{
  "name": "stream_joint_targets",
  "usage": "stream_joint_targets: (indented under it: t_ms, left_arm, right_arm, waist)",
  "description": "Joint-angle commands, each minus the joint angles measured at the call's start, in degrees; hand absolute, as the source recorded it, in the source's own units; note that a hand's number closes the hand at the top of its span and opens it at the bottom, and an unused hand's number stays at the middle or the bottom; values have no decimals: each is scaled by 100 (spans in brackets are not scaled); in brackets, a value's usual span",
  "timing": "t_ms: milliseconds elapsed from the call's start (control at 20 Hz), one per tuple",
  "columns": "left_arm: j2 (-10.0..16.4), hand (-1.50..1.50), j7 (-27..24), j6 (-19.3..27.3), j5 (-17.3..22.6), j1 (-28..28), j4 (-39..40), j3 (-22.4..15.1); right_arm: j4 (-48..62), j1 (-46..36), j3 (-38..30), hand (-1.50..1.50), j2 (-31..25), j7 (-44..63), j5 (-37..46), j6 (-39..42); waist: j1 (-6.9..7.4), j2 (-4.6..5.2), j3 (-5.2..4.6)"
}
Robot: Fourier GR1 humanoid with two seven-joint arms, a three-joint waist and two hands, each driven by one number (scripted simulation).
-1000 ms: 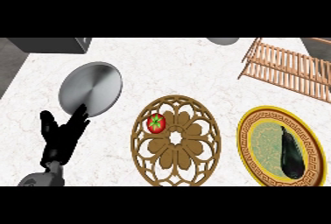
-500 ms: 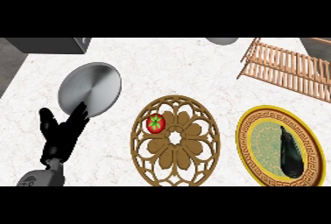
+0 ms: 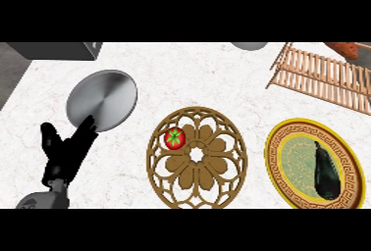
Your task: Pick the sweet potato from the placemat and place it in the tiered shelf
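a grey box (image 3: 54,50) sits at the far left corner of the pale marbled counter (image 3: 196,78). below it the left hand (image 3: 65,159) stands near the view's left edge on its grey forearm (image 3: 39,201), fingers straight and pointing up, released and grasping nothing; its longest fingertip shows against the lower rim of a silver plate (image 3: 103,98). right of the plate, near the middle, lies a brown openwork mat (image 3: 199,179), round, with a flower-like pattern cut through it. on its upper left part rests a red tomato (image 3: 174,138) with a green top. at the top edge, a grey rounded thing (image 3: 250,45) is cut off by the view. further right a tiered shelf (image 3: 319,78) of wooden slats runs slantwise toward the upper right corner. below it lies a yellow-rimmed mat (image 3: 279,147) with a key-pattern border and a greenish centre. on its right half lies a dark tapered thing (image 3: 326,171), lengthwise, possibly an eggplant, well apart from the shelf and from the hand. just beside the shelf's far corner an orange-brown lump (image 3: 353,49) is cut by the edge. counted: one hand, one plate, two round mats, one tomato, one shelf
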Motion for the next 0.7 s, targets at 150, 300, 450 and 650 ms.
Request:
stream_joint_targets:
  t_ms: [150,300,450,650]
  left_arm:
    - [-96,0,156,143,-114,32,-169,-67]
    - [-180,0,12,130,-103,-112,171,-16]
    - [67,0,292,-78,75,138,-415,67]
    - [52,0,479,-15,50,64,-421,55]
  right_arm:
    - [-8,-30,-752,-150,100,-89,-765,-348]
    - [-15,-50,-1010,-150,-227,-154,-904,-690]
    - [-67,-130,-907,-150,-635,292,-745,-840]
    - [89,154,-1157,-150,-1232,218,-790,-1127]
  waist:
    - [-17,-14,1]
    - [-52,8,-2]
    - [-19,-27,-3]
    - [-26,-10,5]
